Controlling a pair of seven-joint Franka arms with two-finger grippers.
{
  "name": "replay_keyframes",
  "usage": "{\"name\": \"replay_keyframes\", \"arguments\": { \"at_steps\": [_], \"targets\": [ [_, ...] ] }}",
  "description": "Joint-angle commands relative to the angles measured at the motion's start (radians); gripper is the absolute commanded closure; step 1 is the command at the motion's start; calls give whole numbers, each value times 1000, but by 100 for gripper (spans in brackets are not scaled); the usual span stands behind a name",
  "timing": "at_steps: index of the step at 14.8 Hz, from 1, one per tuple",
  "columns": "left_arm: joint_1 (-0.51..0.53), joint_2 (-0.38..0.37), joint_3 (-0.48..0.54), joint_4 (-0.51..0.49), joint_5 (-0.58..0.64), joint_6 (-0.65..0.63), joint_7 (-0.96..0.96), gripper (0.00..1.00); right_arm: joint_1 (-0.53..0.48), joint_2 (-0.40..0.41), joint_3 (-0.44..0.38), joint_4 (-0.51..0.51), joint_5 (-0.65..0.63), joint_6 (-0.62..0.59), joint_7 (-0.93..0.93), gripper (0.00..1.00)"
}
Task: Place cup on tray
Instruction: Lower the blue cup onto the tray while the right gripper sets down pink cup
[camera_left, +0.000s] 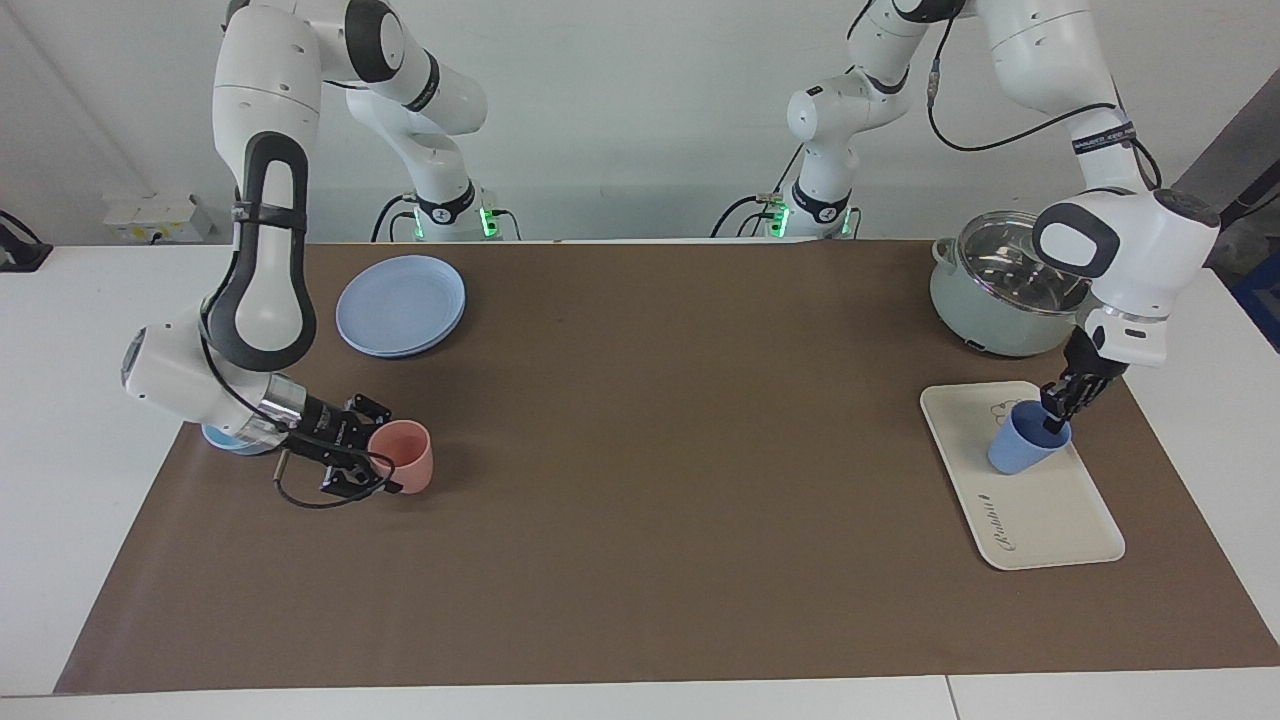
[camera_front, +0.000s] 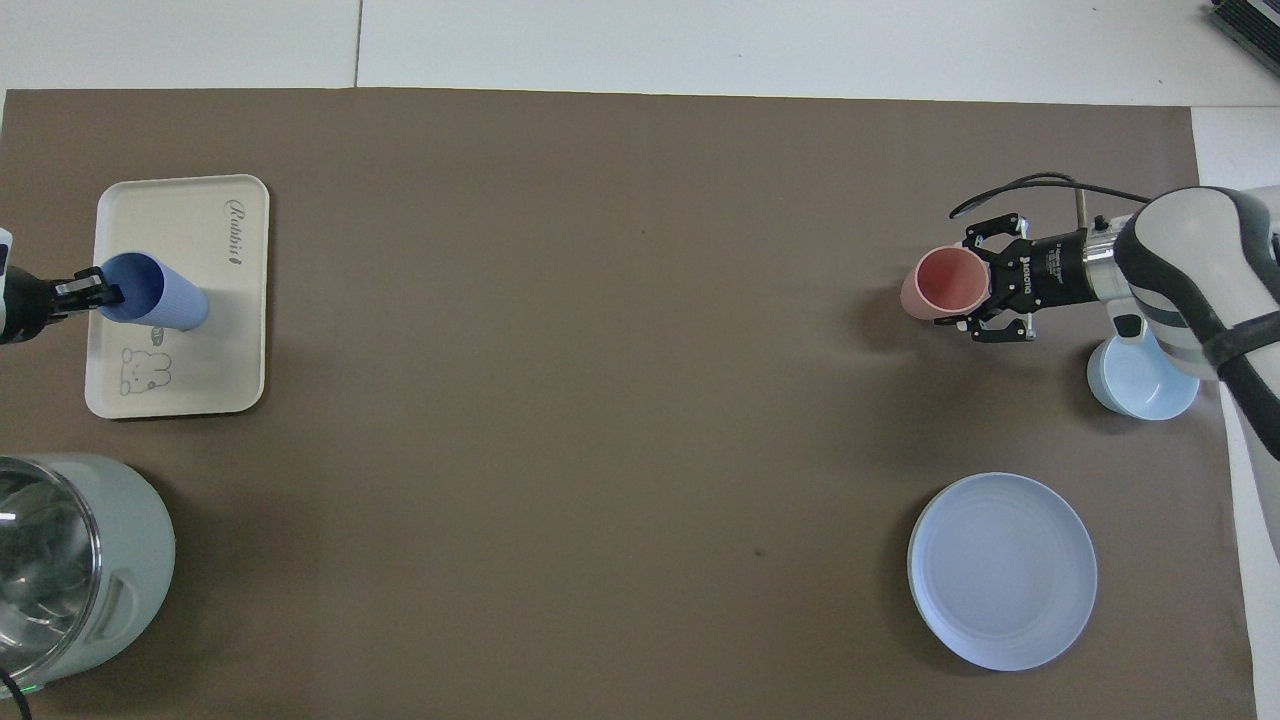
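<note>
Cup (camera_left: 1025, 447) stood upright on the tray (camera_left: 1040, 510), its rim pinched by the closed left pincer (camera_left: 1060, 405). Tray lay on the table (camera_left: 640, 500) beside the pot (camera_left: 1000, 290). Right pincer (camera_left: 385, 470) gripped the pink tumbler (camera_left: 405, 455), near the bowl (camera_front: 1140, 385) and plate (camera_left: 400, 303).
</note>
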Motion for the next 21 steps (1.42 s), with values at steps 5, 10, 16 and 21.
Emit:
{"name": "replay_keyframes", "arguments": {
  "at_steps": [5, 10, 16, 21],
  "targets": [
    [-5, -166, -11, 197, 59, -455, 37, 0, -51, 0, 6, -59, 31, 25, -44, 71],
    [-115, -284, -28, 256, 181, -699, 37, 0, -53, -20, 0, -76, 9, 123, -66, 2],
    [-284, -313, -34, 248, 234, -838, 34, 0, -48, -123, 0, -77, -311, 120, -332, 2],
    [-275, -203, -34, 522, 190, -1023, 33, 0, -25, -239, 3, -88, -432, -2, -726, 1]
  ]
}}
